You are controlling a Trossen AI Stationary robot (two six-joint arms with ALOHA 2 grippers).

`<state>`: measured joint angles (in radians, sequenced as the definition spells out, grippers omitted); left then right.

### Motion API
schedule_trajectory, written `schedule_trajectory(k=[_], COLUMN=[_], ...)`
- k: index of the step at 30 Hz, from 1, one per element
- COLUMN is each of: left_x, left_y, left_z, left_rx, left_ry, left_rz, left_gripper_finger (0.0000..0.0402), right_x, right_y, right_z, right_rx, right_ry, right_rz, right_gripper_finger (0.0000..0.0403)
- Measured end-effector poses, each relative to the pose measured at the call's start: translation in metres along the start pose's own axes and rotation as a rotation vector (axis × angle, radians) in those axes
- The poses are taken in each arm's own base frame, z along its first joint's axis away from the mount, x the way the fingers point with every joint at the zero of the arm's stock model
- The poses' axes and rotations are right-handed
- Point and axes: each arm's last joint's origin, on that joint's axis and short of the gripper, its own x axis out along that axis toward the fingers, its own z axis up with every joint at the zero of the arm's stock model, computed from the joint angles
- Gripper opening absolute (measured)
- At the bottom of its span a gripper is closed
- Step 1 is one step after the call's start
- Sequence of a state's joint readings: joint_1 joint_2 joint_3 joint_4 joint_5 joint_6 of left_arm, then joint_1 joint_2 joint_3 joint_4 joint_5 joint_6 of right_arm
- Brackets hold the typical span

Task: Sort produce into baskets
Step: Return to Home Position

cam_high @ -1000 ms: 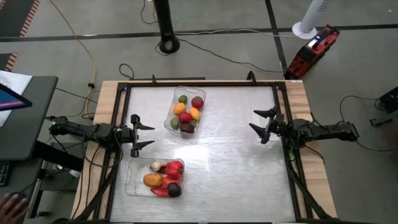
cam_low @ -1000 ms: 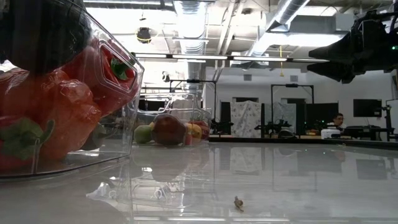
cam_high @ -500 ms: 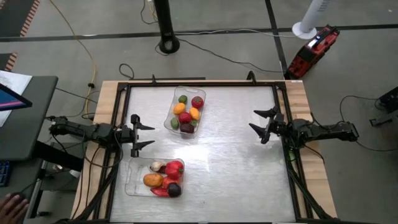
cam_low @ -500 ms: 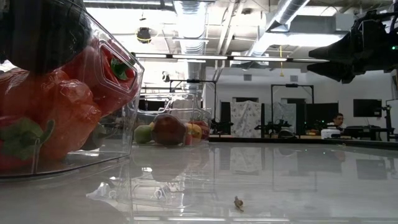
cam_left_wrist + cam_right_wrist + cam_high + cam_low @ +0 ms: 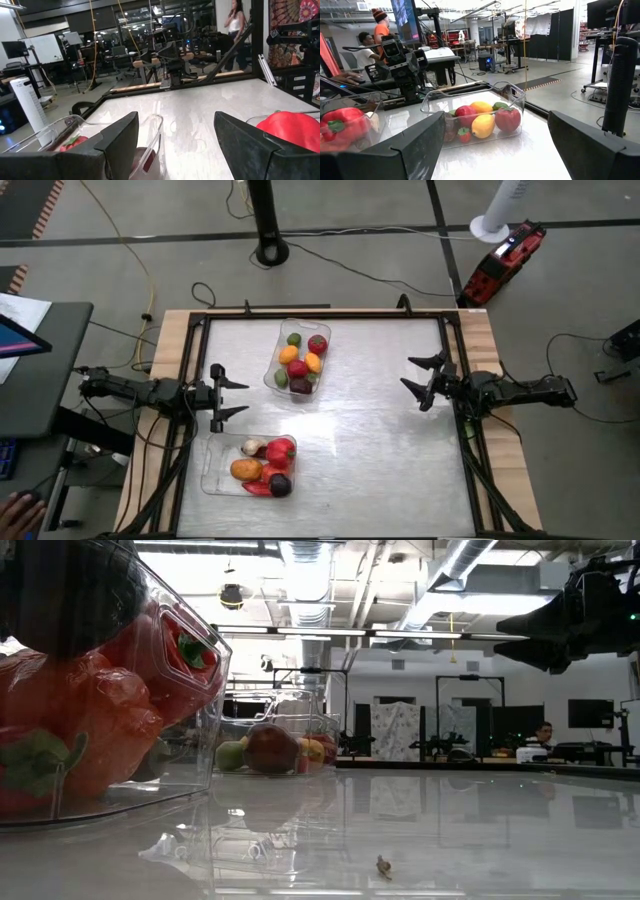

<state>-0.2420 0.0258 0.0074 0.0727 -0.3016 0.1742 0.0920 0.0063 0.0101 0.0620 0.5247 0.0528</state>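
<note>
Left gripper (image 5: 243, 398) partly open, empty, just above the lower-left basket (image 5: 208, 472) in frame; right gripper (image 5: 408, 373) wide, empty, mid-right, well apart. Produce (image 5: 281, 451) apparently all binned.

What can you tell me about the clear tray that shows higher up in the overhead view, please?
The upper tray is a clear plastic rectangle with rounded corners and shallow walls. It stands upright on the pale table, set slightly askew to the table's edges. It holds about seven pieces of produce, red, orange, yellow, green and one dark, packed close together. Only the table and its contents touch it.
</note>
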Motion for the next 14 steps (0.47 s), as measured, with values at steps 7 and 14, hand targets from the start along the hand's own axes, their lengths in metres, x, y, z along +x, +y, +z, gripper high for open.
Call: schedule_trajectory(k=[7, 14], left_x=[0.0, 0.0], left_y=[0.0, 0.0], left_z=[-0.0001, 0.0], left_rx=[0.005, 0.004], left_ry=[0.0, 0.0], left_rz=[0.0, 0.0], left_gripper_finger=[0.0247, 0.0247], right_x=[0.0, 0.0], right_y=[0.0, 0.0], right_z=[0.0, 0.0], right_rx=[0.0, 0.0], right_ry=[0.0, 0.0], right_rz=[0.0, -0.001], right_gripper_finger=[0.0375, 0.0375])
